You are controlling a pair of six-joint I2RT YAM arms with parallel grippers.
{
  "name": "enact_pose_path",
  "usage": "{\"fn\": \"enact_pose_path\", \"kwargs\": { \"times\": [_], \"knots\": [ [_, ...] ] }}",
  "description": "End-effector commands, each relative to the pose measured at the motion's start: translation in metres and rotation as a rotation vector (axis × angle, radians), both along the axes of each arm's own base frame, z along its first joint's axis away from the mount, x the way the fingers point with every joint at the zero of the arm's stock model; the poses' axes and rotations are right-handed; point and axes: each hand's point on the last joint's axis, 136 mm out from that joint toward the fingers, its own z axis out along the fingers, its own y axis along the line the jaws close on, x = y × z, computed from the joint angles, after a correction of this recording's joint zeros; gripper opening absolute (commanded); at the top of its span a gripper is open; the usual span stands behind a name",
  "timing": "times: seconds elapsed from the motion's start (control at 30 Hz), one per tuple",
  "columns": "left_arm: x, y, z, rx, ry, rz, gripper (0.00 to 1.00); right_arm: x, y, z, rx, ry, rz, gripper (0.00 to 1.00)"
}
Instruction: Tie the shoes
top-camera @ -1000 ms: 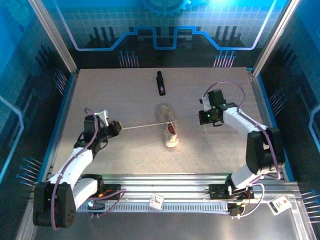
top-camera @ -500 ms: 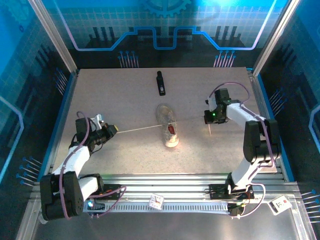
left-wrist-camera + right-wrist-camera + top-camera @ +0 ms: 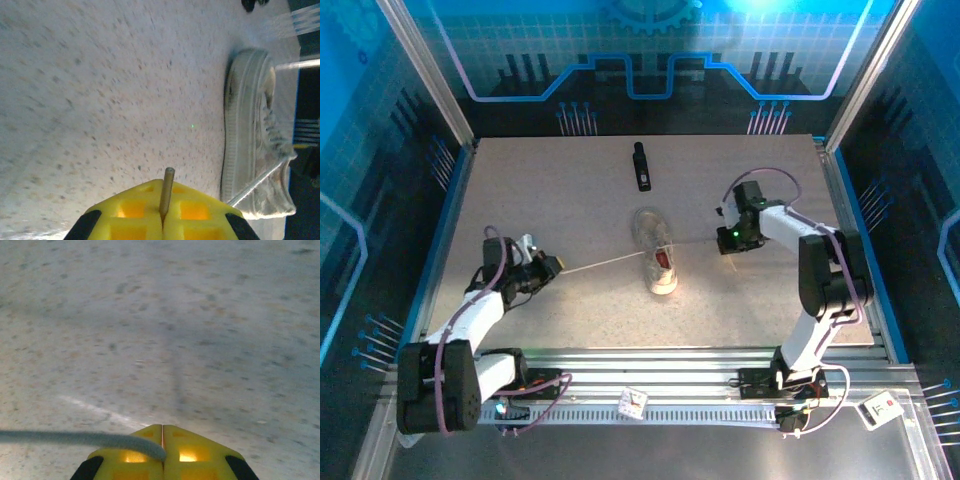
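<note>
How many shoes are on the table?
1. The sneaker lies mid-table, nearer the arms than the black bar; its laces run out to the left gripper and right gripper.

You have a matt, finely speckled, stone-like bench (image 3: 560, 200). The sneaker (image 3: 250, 125) looks like dull off-white cloth over a smooth rubbery sole, and its lace (image 3: 75, 439) is soft woven cord. The left hand (image 3: 162, 200) and right hand (image 3: 162, 437) are smooth yellow plastic.

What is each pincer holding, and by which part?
Left pincer is shut on the sneaker's left lace just behind its tip; right pincer is shut on the right lace.
</note>
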Motion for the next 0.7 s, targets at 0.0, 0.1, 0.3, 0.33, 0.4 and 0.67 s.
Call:
{"fn": "enact_pose_path", "kwargs": {
  "times": [0.0, 0.1, 0.3, 0.33, 0.4, 0.67],
  "knots": [
    [-0.009, -0.005, -0.022, 0.062, 0.103, 0.035, 0.03, -0.007, 0.016, -0.004, -0.021, 0.027, 0.063, 0.09],
    [-0.014, -0.006, -0.029, 0.101, 0.140, 0.031, 0.28, -0.012, 0.025, -0.004, -0.009, 0.035, 0.073, 0.26],
    [-0.008, -0.001, 0.010, 0.221, 0.051, -0.060, 0.43, -0.021, 0.035, 0.023, 0.024, -0.008, 0.113, 0.51],
    [-0.004, -0.005, 0.023, 0.226, -0.003, -0.099, 0.43, -0.022, 0.036, 0.029, 0.033, -0.021, 0.126, 0.53],
    [0.004, -0.020, 0.047, 0.231, -0.122, -0.206, 0.43, -0.025, 0.040, 0.042, 0.046, -0.052, 0.152, 0.54],
    [0.013, -0.110, 0.064, 0.494, -0.422, -0.798, 0.48, -0.034, 0.061, 0.069, 0.086, -0.145, 0.225, 0.56]
  ]
}}
